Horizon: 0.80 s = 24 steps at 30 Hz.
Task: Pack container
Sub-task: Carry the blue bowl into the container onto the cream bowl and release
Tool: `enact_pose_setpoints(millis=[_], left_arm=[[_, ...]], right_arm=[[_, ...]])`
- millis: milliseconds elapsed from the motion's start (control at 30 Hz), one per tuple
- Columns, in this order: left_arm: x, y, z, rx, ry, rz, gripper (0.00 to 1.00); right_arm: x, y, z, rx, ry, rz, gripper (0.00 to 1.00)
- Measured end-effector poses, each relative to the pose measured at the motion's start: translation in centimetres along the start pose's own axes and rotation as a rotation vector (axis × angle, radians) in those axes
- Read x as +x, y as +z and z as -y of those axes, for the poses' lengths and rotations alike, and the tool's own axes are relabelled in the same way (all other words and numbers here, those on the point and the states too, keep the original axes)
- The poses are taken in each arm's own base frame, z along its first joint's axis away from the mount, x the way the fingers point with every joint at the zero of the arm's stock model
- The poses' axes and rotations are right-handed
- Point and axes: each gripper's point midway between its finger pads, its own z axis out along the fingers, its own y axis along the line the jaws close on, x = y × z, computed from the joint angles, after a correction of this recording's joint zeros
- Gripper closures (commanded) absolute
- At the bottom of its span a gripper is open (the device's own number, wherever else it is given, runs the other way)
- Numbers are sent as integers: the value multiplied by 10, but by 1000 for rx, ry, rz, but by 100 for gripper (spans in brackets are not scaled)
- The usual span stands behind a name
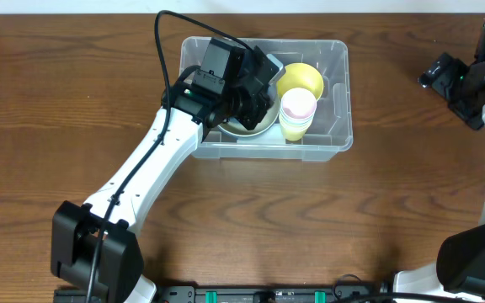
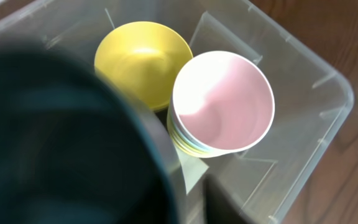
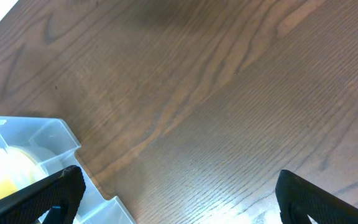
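The clear plastic container (image 1: 342, 93) stands at the back centre of the table. It holds a yellow bowl (image 1: 303, 77), a stack of cups with a pink one on top (image 1: 297, 108) and a cream bowl (image 1: 244, 129). My left gripper (image 1: 258, 88) is inside the container's left half, above the cream bowl. In the left wrist view a dark blue bowl (image 2: 61, 143) fills the left side, its rim between my fingers (image 2: 194, 202), next to the yellow bowl (image 2: 138, 62) and the cups (image 2: 225, 102). My right gripper (image 1: 443, 77) is open and empty over bare table at the far right.
The right wrist view shows wood table (image 3: 216, 93) between the spread fingers (image 3: 179, 199) and a corner of the container (image 3: 48, 134) at the lower left. The left arm's cable (image 1: 165, 50) arcs over the container's left side.
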Motion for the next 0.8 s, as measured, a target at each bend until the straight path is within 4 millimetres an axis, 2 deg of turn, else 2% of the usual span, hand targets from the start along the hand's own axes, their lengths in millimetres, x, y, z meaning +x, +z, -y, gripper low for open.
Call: enact_pose_setpoints(millis=[67,267,367,467,633,733,800], left_arm=[[0,0,-1,-8,-1,-2,46],[2,0,-7,-42,0,-9,43],[1,-1,-16,-91,-10,-11,37],[-2,-3,-28,-148,-45,3,37],[-7,-19,-52,-225,-150,44,36],[-7,-30,-58,-251,-196,58,36],[-8,-38,-57,-258,-210,65,30]], right_arm=[[0,0,0,0,0,0,1],[0,0,0,0,0,0,1],[0,0,0,0,0,0,1],[0,0,0,0,0,0,1],[0,0,0,0,0,0,1],[0,0,0,0,0,0,1],[0,0,0,0,0,0,1]])
